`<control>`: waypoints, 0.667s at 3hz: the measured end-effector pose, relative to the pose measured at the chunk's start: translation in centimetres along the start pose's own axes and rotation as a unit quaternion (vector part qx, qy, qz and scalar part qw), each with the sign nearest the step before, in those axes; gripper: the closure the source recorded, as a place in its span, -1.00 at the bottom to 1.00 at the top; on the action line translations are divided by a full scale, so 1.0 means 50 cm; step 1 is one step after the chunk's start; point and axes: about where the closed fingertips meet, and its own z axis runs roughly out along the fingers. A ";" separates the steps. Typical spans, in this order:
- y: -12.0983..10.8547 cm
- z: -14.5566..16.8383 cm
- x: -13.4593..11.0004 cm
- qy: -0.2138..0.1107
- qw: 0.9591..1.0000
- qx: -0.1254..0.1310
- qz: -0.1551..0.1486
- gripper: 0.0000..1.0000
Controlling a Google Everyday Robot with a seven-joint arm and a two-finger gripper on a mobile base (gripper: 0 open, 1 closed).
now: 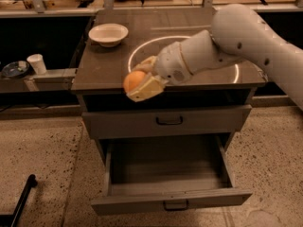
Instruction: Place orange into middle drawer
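My gripper (139,82) is shut on the orange (134,80), a small round orange fruit, and holds it in the air at the front edge of the cabinet top, left of centre. The white arm reaches in from the right. The middle drawer (168,200) is pulled open below, wide, shallow and grey with a dark bar handle; its inside shows nothing in it. The orange is above the drawer's left part, well higher than it. The identical grey drawer (165,121) above is shut.
A white bowl (108,34) sits at the back left of the brown cabinet top (189,27). A white cup (36,64) and a dark dish (15,69) stand on a low shelf at the left. A black bar (21,202) lies on the speckled floor at the lower left.
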 end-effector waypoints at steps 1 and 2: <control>-0.005 0.019 0.015 0.032 0.999 0.000 -0.011 1.00; 0.020 0.072 0.245 0.108 0.994 0.016 0.019 1.00</control>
